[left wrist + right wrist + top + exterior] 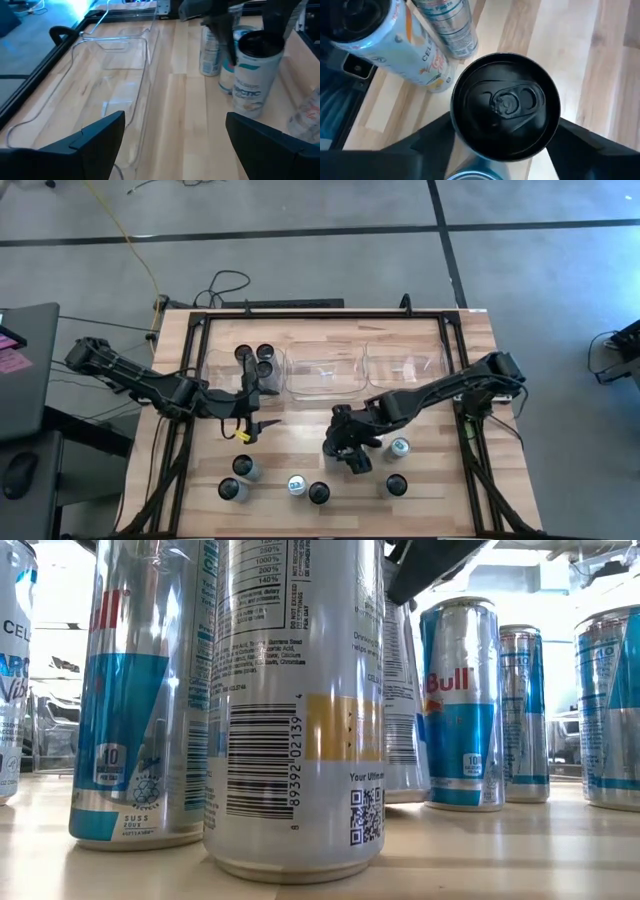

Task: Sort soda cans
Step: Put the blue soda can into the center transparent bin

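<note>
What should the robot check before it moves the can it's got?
1. Dark-top can sits centred in the right hand: ok.
2. Grip tight enough to lift: cannot tell.
3. Left bin, holding three dark-top cans, has room for one more: ok.
4. Way to that bin is free: not ok, the left hand hangs open and empty right in front of it.
5. Neighbour cans far enough off not to get knocked: cannot tell, they stand close.
</note>
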You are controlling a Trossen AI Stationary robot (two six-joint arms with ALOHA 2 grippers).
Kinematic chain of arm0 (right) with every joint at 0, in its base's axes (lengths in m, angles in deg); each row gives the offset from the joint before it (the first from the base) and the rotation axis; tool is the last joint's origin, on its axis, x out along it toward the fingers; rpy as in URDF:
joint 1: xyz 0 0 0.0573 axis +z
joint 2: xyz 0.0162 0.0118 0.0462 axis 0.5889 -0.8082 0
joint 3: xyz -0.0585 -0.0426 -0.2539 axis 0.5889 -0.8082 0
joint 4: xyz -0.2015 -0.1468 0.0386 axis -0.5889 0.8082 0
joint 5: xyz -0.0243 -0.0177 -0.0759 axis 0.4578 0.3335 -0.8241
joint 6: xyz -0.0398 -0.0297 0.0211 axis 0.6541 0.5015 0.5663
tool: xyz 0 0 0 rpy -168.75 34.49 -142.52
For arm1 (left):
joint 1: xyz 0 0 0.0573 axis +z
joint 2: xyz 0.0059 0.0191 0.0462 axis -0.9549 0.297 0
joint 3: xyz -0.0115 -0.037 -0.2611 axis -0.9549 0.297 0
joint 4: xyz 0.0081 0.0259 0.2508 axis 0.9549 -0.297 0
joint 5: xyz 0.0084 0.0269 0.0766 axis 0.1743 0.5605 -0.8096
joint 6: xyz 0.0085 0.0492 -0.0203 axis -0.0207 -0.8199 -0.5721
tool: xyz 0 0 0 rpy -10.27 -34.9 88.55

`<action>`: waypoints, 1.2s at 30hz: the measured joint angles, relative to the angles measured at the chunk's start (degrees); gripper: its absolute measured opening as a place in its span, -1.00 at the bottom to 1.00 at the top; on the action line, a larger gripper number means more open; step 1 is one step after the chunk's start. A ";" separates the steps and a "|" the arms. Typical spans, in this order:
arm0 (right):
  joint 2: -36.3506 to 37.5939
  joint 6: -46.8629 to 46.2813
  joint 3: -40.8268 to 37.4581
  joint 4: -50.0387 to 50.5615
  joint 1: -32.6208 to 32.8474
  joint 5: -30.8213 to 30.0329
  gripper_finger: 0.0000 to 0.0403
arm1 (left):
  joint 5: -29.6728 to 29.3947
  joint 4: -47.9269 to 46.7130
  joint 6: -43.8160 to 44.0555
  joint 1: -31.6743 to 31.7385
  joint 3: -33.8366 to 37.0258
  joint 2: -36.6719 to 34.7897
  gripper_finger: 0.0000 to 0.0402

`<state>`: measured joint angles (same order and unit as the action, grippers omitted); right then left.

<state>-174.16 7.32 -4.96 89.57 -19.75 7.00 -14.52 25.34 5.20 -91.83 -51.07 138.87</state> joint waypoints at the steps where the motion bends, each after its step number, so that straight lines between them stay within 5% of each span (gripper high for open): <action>1: 0.00 0.05 0.00 -0.08 -0.04 0.50 0.32 | -0.04 0.00 -0.17 0.24 0.00 -0.02 0.71; 5: 0.00 1.37 0.00 -0.81 -0.04 3.00 0.12 | -0.08 0.00 -0.04 0.56 0.00 -0.02 0.71; 14: -0.07 3.67 -0.02 -1.55 1.43 4.57 0.18 | -0.06 -0.49 0.37 0.56 0.00 -0.02 0.71; 25: -0.09 14.06 2.29 1.06 4.66 -6.56 0.15 | 0.00 -0.76 2.10 0.56 0.01 -0.02 0.71; 36: -0.04 24.15 12.09 2.17 0.92 -7.34 0.15 | 0.07 -8.85 1.69 -0.80 -3.39 -0.80 0.71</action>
<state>-174.20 31.47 7.13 91.74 -18.83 -0.34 -14.45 16.49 6.89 -92.62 -54.46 138.07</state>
